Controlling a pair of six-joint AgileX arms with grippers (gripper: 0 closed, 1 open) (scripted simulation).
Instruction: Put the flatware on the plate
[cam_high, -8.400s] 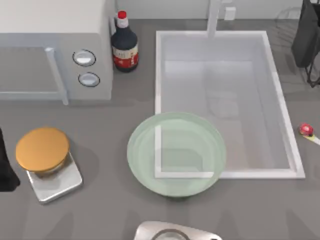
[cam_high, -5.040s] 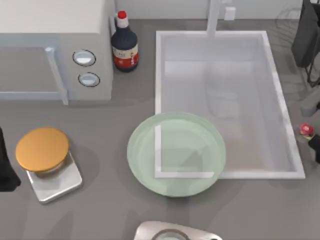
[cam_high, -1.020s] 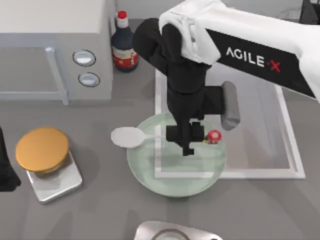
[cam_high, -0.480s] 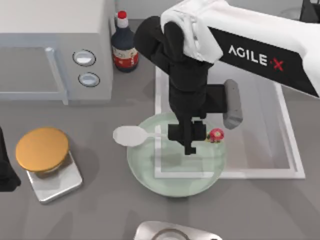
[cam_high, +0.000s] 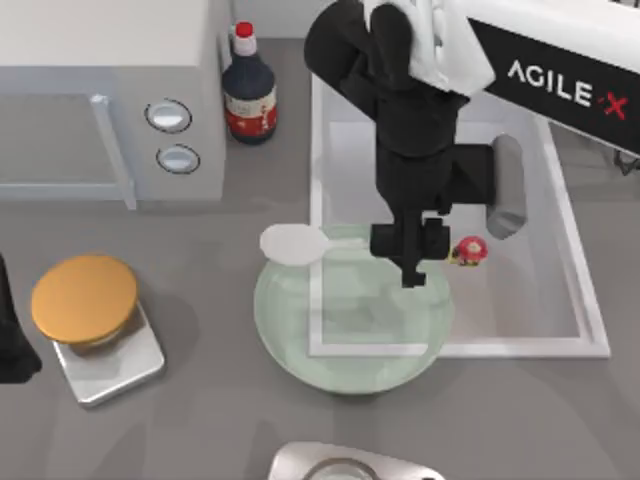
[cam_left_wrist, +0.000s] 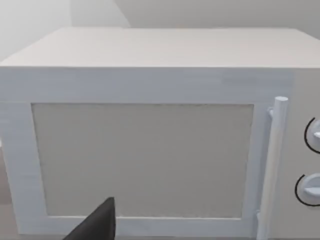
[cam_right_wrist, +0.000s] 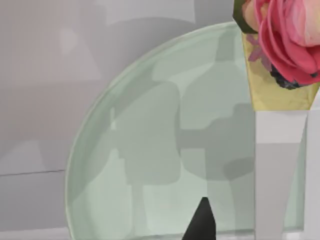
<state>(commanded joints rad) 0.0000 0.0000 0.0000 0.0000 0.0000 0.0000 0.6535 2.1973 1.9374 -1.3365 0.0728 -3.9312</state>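
- The microwave (cam_high: 105, 95) is seen at the far left, with the parked left arm at the table's left edge
- The plate (cam_high: 350, 335) is set at the sink's near left corner
- The right gripper (cam_high: 412, 262) is clenched on the spoon (cam_high: 293, 244), held above the plate's far rim, bowl left, red-pink knob (cam_high: 469, 250) right

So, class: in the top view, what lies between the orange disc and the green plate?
Nothing: bare grey table separates the orange disc from the plate, seen in the top view.
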